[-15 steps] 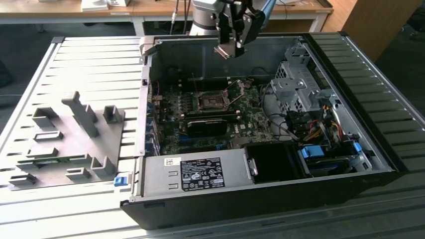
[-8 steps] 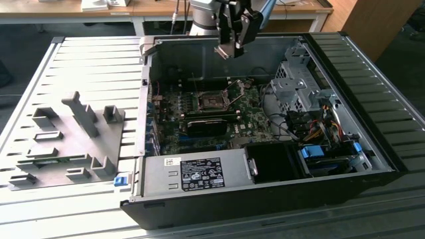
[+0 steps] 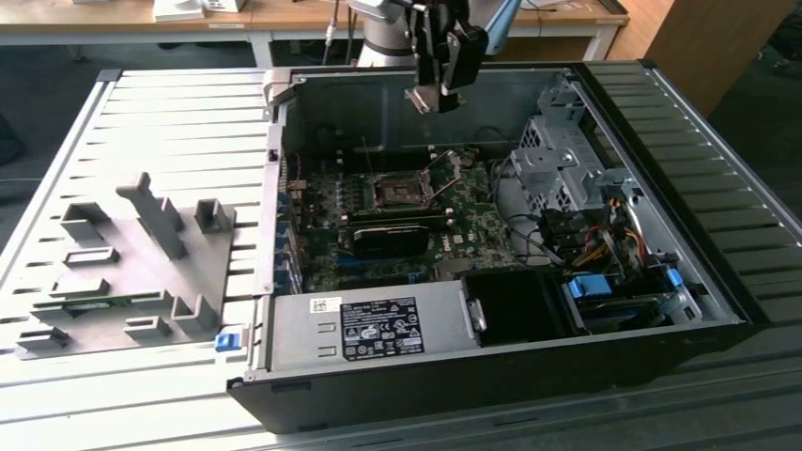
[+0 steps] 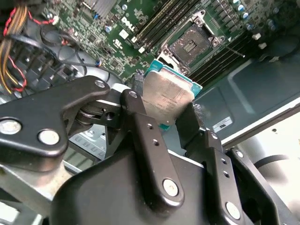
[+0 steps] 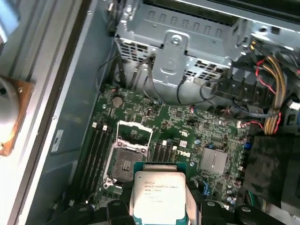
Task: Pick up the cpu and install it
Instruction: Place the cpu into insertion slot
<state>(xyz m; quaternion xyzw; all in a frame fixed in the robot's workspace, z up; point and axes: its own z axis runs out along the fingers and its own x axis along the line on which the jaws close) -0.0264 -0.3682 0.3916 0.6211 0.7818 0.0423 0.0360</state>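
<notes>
The cpu (image 3: 424,97) is a small square chip with a silvery metal top on a green edge. My gripper (image 3: 429,94) is shut on it, one black finger on each side, high above the open computer case near its back wall. In both wrist views the cpu (image 4: 166,96) (image 5: 158,194) sits clamped between the fingers (image 4: 140,122). The open motherboard socket (image 3: 401,193) (image 4: 192,44) (image 5: 129,154), a dark square with a raised metal frame, lies below the chip and apart from it.
The case (image 3: 701,282) lies on its side on a slatted table. A grey power-supply box (image 3: 363,329) sits at the front, and a metal drive cage (image 3: 558,160) and coloured cables (image 3: 602,240) at the exterior view's right. A grey parts fixture (image 3: 138,254) stands at the left.
</notes>
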